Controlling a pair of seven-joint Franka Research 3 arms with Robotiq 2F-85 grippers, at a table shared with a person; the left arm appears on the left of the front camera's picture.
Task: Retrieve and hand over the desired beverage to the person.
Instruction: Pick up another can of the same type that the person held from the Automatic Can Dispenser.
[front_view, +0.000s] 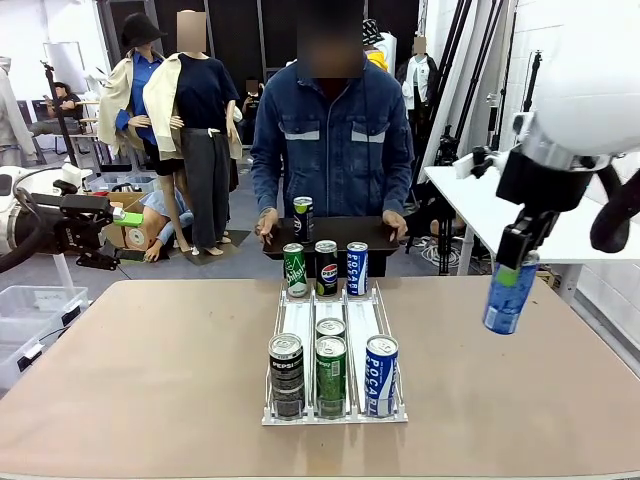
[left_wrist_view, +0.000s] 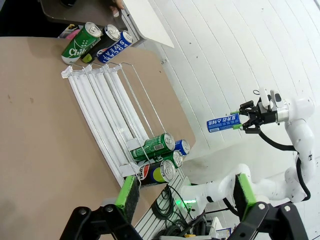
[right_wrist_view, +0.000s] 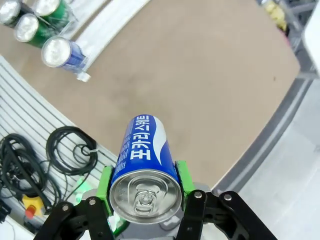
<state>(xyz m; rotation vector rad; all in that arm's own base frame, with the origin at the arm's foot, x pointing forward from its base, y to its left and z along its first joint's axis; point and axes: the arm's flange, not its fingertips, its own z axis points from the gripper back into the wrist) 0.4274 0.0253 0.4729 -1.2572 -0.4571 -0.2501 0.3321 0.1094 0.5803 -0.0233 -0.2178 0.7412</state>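
My right gripper (front_view: 516, 262) is shut on a blue Pocari Sweat can (front_view: 508, 300), held in the air off the table's right side. In the right wrist view the can (right_wrist_view: 144, 155) sits between the green pads (right_wrist_view: 182, 176). The left wrist view shows the can (left_wrist_view: 224, 122) far off, and my left gripper (left_wrist_view: 186, 192) open with nothing between its fingers. In the front view my left gripper (front_view: 126, 218) hangs at the left edge, away from the table. The person (front_view: 332, 140) stands at the far side, both hands on a dark tray (front_view: 350, 236) bearing one can (front_view: 303, 215).
A white wire rack (front_view: 300, 318) stands mid-table with Pepsi (front_view: 286, 373), green (front_view: 331, 372) and Pocari (front_view: 381, 373) cans at its near end. Three more cans (front_view: 327, 267) stand at its far end. A white table (front_view: 480, 205) lies to the right.
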